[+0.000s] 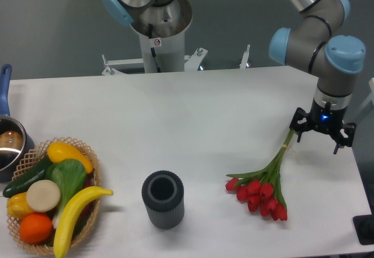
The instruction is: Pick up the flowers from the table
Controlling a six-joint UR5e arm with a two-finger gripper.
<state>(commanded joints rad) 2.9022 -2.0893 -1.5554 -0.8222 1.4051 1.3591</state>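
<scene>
The flowers [264, 183] are a bunch of red tulips with long green stems, lying flat on the white table [193, 112] at the right. The blooms point toward the front edge and the stem ends point back and to the right. My gripper [321, 135] hangs straight down at the right side of the table, just right of the stem ends. Its black fingers are spread apart and hold nothing. I cannot tell its height above the table.
A dark grey ribbed cylinder vase [162, 199] stands upright left of the flowers. A wicker basket [89, 153] with a banana and other fruit and vegetables sits at the front left. A pot with a blue handle [7, 144] is at the left edge. The arm's base [159, 33] stands behind the table.
</scene>
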